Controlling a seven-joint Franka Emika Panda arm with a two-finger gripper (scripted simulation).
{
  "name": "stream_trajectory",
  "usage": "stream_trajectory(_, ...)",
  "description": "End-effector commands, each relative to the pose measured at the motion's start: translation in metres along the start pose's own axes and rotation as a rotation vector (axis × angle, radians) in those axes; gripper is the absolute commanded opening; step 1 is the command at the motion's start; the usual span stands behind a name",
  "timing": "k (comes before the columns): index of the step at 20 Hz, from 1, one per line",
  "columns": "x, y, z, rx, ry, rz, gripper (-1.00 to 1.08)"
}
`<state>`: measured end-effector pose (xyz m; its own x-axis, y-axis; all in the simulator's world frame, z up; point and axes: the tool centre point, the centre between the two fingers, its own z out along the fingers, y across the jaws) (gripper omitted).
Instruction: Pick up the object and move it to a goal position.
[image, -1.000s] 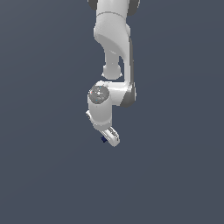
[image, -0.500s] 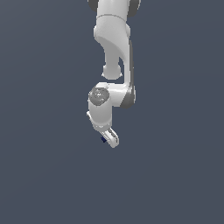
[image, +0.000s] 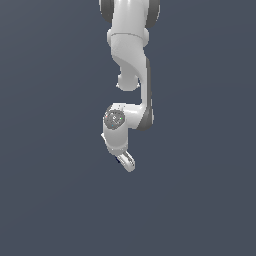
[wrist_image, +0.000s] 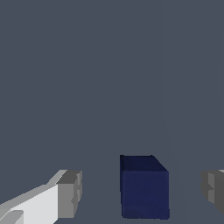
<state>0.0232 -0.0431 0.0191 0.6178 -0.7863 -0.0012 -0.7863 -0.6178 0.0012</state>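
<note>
Pincer (wrist_image: 140, 192) stands spread wide, its 2 fingers (wrist_image: 68, 194) flanking the navy block (wrist_image: 144, 188) with clear gaps on both sides, gripping nothing. In the exterior view the block (image: 120, 160) sits just beside the arm's low tip. Judging by this, approach is done; closing, lifting and carrying to the goal remain.

block (wrist_image: 144, 188) between gripper (wrist_image: 142, 192) fingers (wrist_image: 69, 194) (untouched)

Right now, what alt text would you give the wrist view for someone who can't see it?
A dark blue block sits between the two grey fingertips of an open gripper, with a gap on each side. Everything around it is plain dark grey.
</note>
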Motion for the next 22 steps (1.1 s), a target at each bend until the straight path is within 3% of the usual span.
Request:
stream_trajectory(1,0.001,-0.001,0.005,0.001,0.001,0.000,1.00)
stream_trajectory(3,0.001,-0.001,0.006,0.001,0.001,0.000,1.00)
stream_trajectory(4,0.001,-0.001,0.006,0.001,0.001,0.000,-1.00)
stream_trajectory(16,0.000,-0.003,0.005,0.001,0.001,0.000,-1.00)
stream_trajectory(22,-0.015,-0.021,-0.007,0.001,0.001,0.000,-1.00)
